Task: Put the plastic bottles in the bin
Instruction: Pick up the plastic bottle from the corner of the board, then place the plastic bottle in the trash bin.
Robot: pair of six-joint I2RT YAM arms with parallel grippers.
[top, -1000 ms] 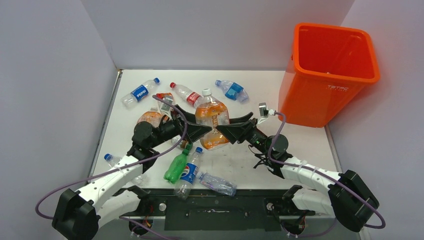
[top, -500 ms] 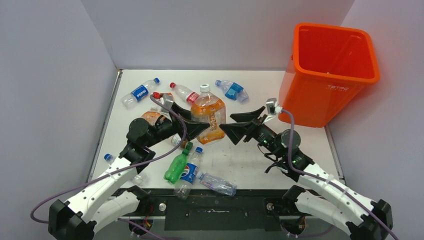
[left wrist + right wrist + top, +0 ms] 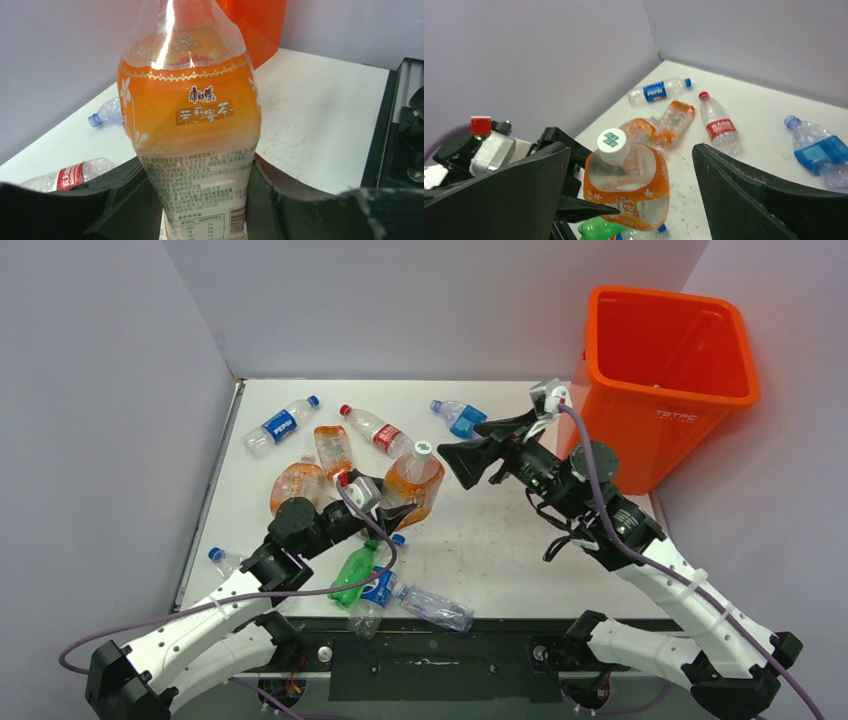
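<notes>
My left gripper (image 3: 398, 502) is shut on the lower body of a large orange-labelled bottle (image 3: 412, 480) with a white cap, held off the table and tilted. In the left wrist view the bottle (image 3: 192, 115) fills the gap between both fingers (image 3: 125, 200). My right gripper (image 3: 466, 452) hangs open, above and to the right of that bottle, apart from it; its wrist view looks down on the cap (image 3: 613, 140). The orange bin (image 3: 665, 390) stands at the back right. Several more plastic bottles lie on the table.
Lying loose are a Pepsi bottle (image 3: 280, 425), a red-labelled bottle (image 3: 375, 430), a crushed blue-labelled one (image 3: 462, 420), two crushed orange ones (image 3: 332, 448) (image 3: 295, 485), a green one (image 3: 352, 575) and a clear one (image 3: 435, 608). Grey walls enclose the table.
The left gripper closed on the large orange bottle while the right gripper opened and let it go. The right arm rose back toward the bin; the bottle moved left and tilted.
</notes>
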